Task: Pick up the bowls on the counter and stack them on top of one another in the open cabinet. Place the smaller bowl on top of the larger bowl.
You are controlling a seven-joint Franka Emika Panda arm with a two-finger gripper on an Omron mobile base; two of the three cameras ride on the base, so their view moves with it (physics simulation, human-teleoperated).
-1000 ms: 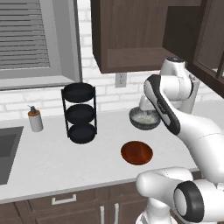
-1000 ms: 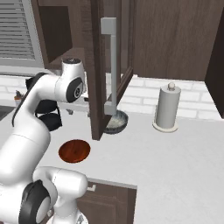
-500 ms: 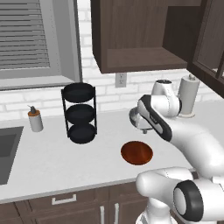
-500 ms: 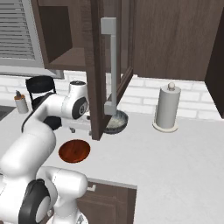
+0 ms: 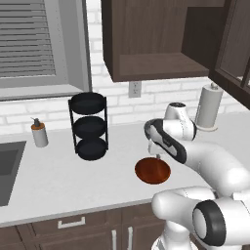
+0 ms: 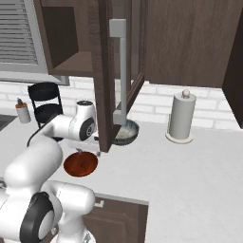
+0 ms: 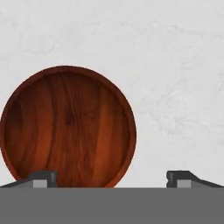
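Behind door (image 6: pixel 105 76), larger bowl (image 6: pixel 126 133)

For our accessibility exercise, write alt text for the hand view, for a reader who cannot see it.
A shallow, glossy red-brown wooden bowl sits empty on an off-white stone-like counter, seen from directly above. Two dark fingers rise at the bottom edge, spread wide and holding nothing; one overlaps the bowl's near rim, the other stands over bare counter.
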